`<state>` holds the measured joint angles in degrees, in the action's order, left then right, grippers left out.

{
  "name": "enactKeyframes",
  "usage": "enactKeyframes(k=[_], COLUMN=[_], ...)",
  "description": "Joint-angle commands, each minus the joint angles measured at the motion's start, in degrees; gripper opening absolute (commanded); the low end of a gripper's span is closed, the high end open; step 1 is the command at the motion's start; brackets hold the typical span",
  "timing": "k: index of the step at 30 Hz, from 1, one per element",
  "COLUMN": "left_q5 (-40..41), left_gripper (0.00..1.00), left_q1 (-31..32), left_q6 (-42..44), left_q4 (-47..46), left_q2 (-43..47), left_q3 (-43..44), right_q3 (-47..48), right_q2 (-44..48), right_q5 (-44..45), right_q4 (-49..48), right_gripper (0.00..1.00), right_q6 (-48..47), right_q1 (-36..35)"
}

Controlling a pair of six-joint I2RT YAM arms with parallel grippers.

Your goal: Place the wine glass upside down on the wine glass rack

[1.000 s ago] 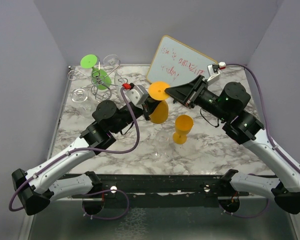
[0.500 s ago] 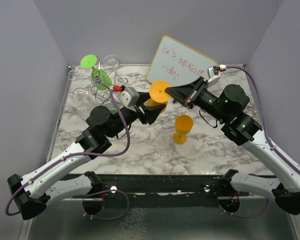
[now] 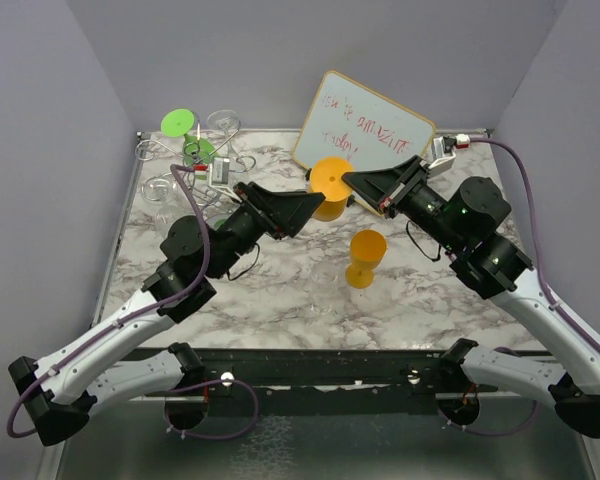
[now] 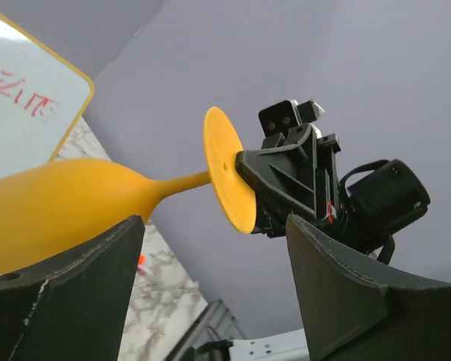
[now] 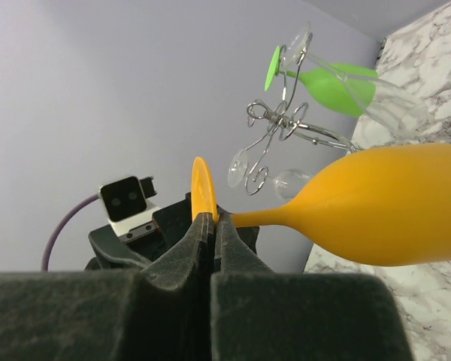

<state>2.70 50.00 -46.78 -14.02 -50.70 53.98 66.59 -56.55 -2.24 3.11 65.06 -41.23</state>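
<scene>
Grey-lilac walls close in a marble tabletop (image 3: 270, 300) on three sides. Above its far middle, the orange wine glass (image 3: 330, 182) hangs upside down in the air, well apart from the wine glass rack (image 3: 195, 165) in the far left corner. The right gripper (image 5: 210, 218) is pinched tight on the rim of the glass's round foot. The left gripper (image 3: 315, 205) stands wide, its fingers spread by the bowl and stem; whether they touch the glass is unclear.

The main risk is that a thin edge grip carries a heavy bowl. The glass may twist or slip, and it would likely fall if the right lets go before the left closes.

The rack already carries a green glass (image 3: 195, 150), with clear glasses (image 3: 160, 190) about it, all easily knocked. A whiteboard (image 3: 365, 125) stands just behind, and a second orange glass (image 3: 365, 258) stands upright below, to the near right. Open room lies near and left.
</scene>
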Motion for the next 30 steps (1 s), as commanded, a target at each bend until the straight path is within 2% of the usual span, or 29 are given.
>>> enactKeyframes(k=[1, 2, 8, 10, 16, 23, 25, 28, 29, 30], left_q5=[2.62, 2.38, 3.94, 4.3, 5.78, 1.92, 0.21, -1.58, -1.63, -1.41], left_gripper=[0.75, 0.74, 0.45, 0.4, 0.35, 0.32, 0.26, 0.07, 0.0, 0.0], left_q1=[0.32, 0.28, 0.32, 0.28, 0.12, -0.01, -0.23, -0.63, -0.68, -0.73], left_q6=[-14.14, -14.4, -13.59, -13.6, -11.57, -10.54, -10.3, -9.69, -9.34, -9.03], left_q4=[2.33, 2.18, 6.09, 6.38, 10.41, 15.17, 15.5, 14.57, 14.29, 12.79], left_q2=[-1.37, -1.53, -2.22, -2.18, -3.08, -6.93, -8.24, -9.17, -9.16, -9.09], left_q3=[2.6, 3.04, 5.68, 6.14, 10.18, 14.7, 15.53, 16.25, 16.14, 16.0], right_q3=[-0.11, -0.06, 0.63, 1.21, 2.34, 2.95, 3.19, 2.84, 2.63, 2.45], right_q2=[0.64, 0.73, 0.45, 0.16, -0.97, -1.54, -1.54, -1.03, -0.85, -0.66], right_q5=[0.37, 0.19, -2.44, -3.27, -5.92, -8.72, -8.49, -7.22, -6.72, -5.96], right_q4=[-1.36, -1.04, 0.87, 2.27, 2.29, 1.25, 2.13, 3.22, 3.36, 3.63], right_gripper=[0.01, 0.01, 0.01, 0.01, 0.01, 0.01, 0.01, 0.01, 0.04, 0.1], right_q6=[-1.85, -2.08, -4.07, -4.23, -4.6, -5.8, -5.92, -6.15, -6.23, -6.46], right_q1=[-0.07, -0.08, -0.1, -0.08, -0.03, -0.08, -0.08, -0.07, -0.07, -0.08])
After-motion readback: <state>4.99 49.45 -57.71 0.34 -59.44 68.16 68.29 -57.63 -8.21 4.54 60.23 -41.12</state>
